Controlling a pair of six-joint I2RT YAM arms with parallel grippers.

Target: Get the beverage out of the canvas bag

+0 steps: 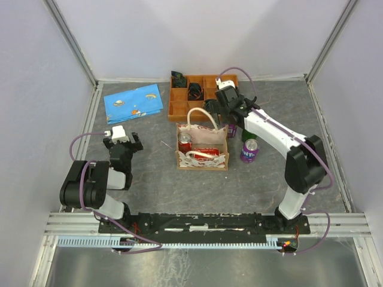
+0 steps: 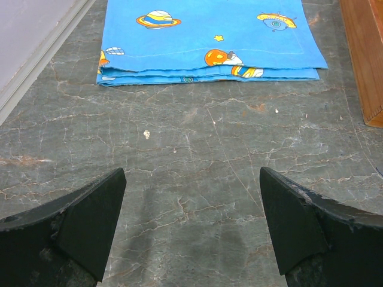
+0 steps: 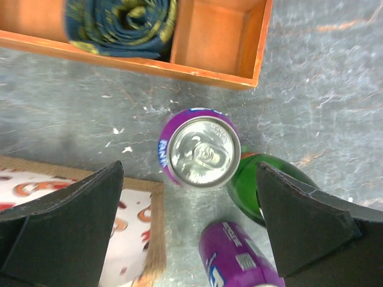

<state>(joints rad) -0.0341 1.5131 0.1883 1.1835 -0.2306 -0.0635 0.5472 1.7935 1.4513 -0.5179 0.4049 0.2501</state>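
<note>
Canvas bag (image 1: 202, 160): upright at mid-table, mouth open, handles raised; one corner in the right wrist view, lower left.
Beverages inside: a red can (image 1: 185, 142) standing at the left end and what looks like a second red can (image 1: 207, 152) lying along the middle.
Beverages outside: an upright purple can (image 3: 200, 149) on the table (image 1: 149, 173) just beside the bag's far right corner; a green drink container (image 3: 272, 188) touching or nearly touching it; another purple can (image 3: 239, 260) nearer the arms.
Right gripper (image 3: 189, 167): directly above the upright purple can, jaws spread as wide as they go, one to each side, gripping nothing.
Left gripper (image 2: 192, 170): low over bare table, well apart from the bag, jaws wide and empty, facing the folded blue cloth (image 2: 209, 36).
Done, by the look of it: three drinks clear of the bag, the upright purple one already standing free.
Left: likely both red cans, still in the bag.
Next move, as judged: lift clear of the purple can, swing over the bag mouth, drop onto the standing red can.
Surroundings: orange compartment tray (image 1: 185, 111) just beyond the bag, dark rolled items in its cells.
</note>
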